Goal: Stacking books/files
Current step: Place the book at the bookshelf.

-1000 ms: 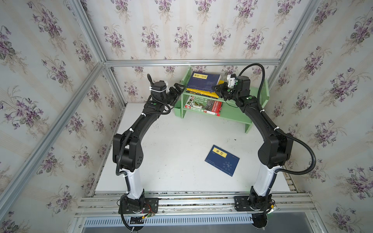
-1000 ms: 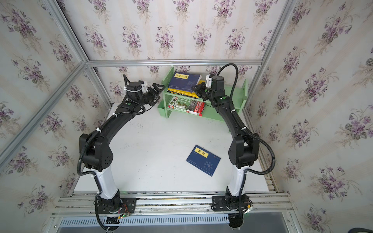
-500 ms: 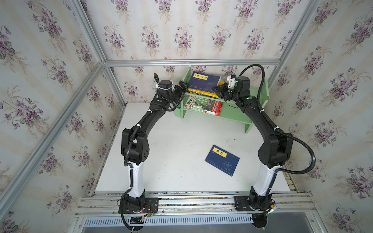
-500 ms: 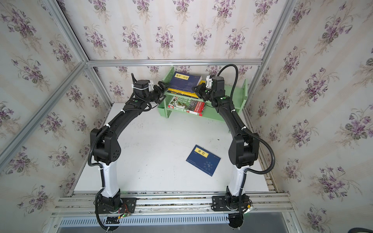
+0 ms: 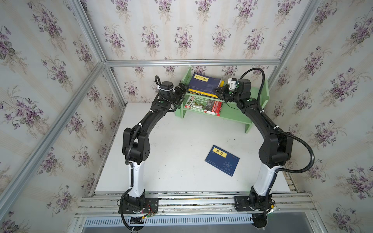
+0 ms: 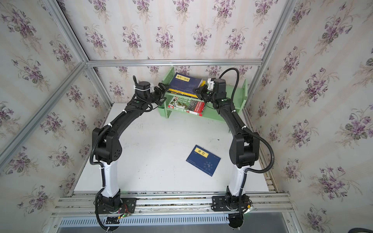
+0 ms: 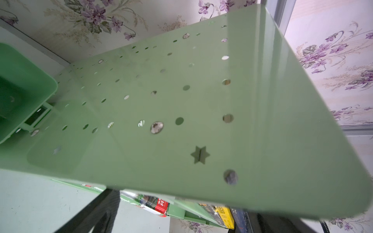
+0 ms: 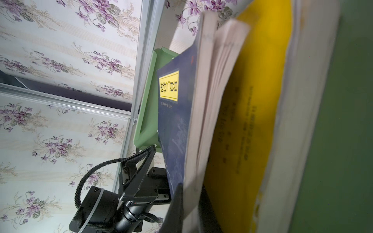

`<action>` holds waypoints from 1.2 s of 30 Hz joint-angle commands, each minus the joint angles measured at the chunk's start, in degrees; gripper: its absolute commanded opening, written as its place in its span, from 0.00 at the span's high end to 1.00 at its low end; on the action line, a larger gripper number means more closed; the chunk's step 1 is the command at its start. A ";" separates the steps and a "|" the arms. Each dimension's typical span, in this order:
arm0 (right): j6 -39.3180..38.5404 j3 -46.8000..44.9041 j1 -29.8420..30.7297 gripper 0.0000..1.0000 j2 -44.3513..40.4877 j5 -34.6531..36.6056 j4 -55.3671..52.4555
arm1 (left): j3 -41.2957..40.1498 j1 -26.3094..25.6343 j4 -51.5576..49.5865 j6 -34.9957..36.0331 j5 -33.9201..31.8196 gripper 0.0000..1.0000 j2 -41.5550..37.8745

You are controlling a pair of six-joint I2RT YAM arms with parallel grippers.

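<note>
Nearly done. Right end effector point(image 5: 218, 92) pinches the top navy book point(image 5: 203, 81); left end effector point(image 5: 181, 90) gapes empty. Loose navy book point(image 5: 222, 160) lies unstacked on the tabletop point(image 5: 171, 151), well in front of both.

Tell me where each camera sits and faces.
Top views: overhead, facing down at table, shelf, left arm and right arm whole.
Left wrist: on left arm, facing shelf's perforated side panel; own jaws edge in.
Right wrist: on right arm, facing along top navy book; own jaws pinch it.
Shared: right wrist and top views show that book.
</note>
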 commanded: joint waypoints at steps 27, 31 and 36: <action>-1.84 3.59 -0.78 0.98 2.11 -1.55 -3.97 | 2.67 -0.60 -0.60 -3.72 -0.71 0.01 3.42; -1.92 3.75 -1.72 0.81 1.93 0.40 -4.82 | 2.61 -0.69 -0.86 -3.78 -0.48 0.01 3.63; -3.03 7.37 -2.46 0.70 3.68 1.21 -8.42 | 2.58 -0.69 -1.04 -3.80 -0.46 0.01 3.66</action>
